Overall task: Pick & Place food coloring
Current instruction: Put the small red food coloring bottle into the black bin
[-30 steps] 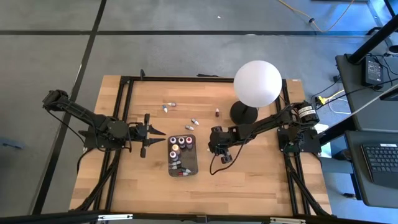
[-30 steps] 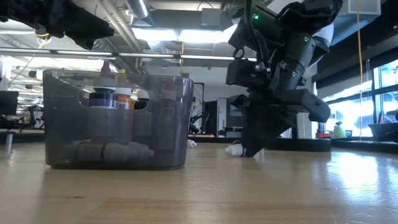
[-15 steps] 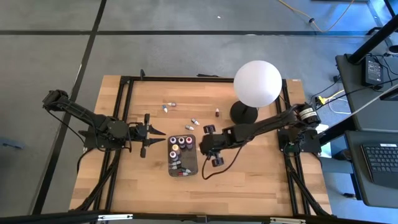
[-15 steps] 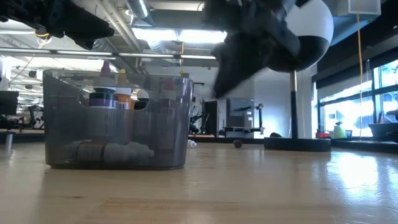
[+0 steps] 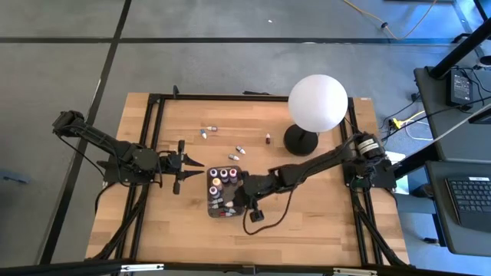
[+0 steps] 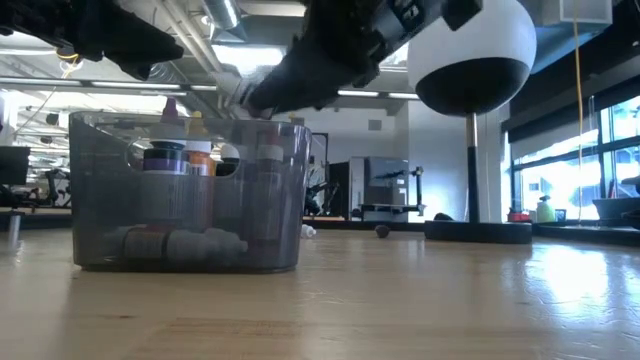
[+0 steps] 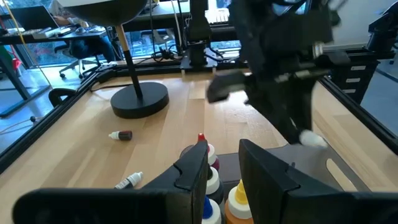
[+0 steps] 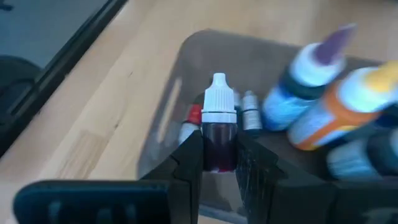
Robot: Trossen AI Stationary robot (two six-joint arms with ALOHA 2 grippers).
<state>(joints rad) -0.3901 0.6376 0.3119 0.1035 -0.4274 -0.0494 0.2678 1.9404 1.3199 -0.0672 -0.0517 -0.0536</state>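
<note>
1. Dark red food coloring bottle (image 8: 217, 134), white-capped, pinched at a tilt by right gripper (image 8: 214, 163) above dark grey tray (image 5: 237, 201).
2. Around it: upright bottles (image 5: 223, 176) inside tray; loose bottles (image 5: 240, 149) beyond, near globe lamp (image 5: 317, 103).
3. Left gripper (image 5: 193, 162) beside tray, fingers slightly spread.

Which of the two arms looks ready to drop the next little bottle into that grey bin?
The right one. Its tool grips a dark red dropper bottle with a white cap, directly over the grey bin. The left tool waits beside the bin, holding nothing.
</note>
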